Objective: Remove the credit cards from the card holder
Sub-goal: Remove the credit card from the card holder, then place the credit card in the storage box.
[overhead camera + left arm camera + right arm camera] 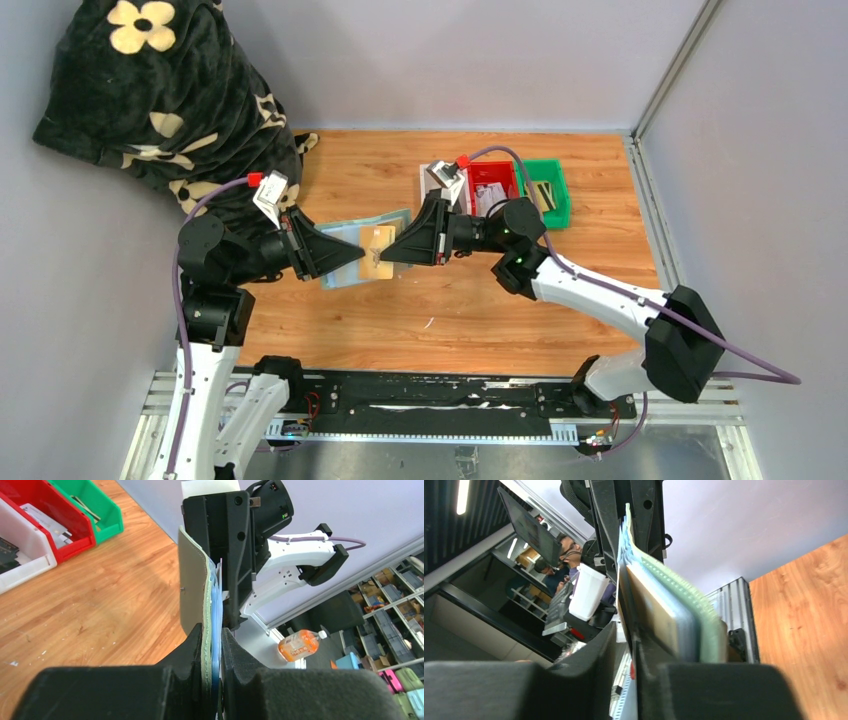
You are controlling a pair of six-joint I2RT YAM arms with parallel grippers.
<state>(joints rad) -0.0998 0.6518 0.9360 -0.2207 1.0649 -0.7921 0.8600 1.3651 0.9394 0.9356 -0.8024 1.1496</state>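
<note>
We hold the card holder (192, 580) clamped tight in the left claw (212, 640). Its tan-gold card (651, 615) juts at the right claw (626, 642) fingertips, jaws narrowly parted, grip unclear. Extraction looks at hand: next we must pinch and pull straight out.

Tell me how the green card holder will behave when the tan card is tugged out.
Likely floppy: the card holder curves away above the left claw pinching it. Probably light: an edge pinch holds it aloft. The tan card looks stiffer, its edge straight.
</note>
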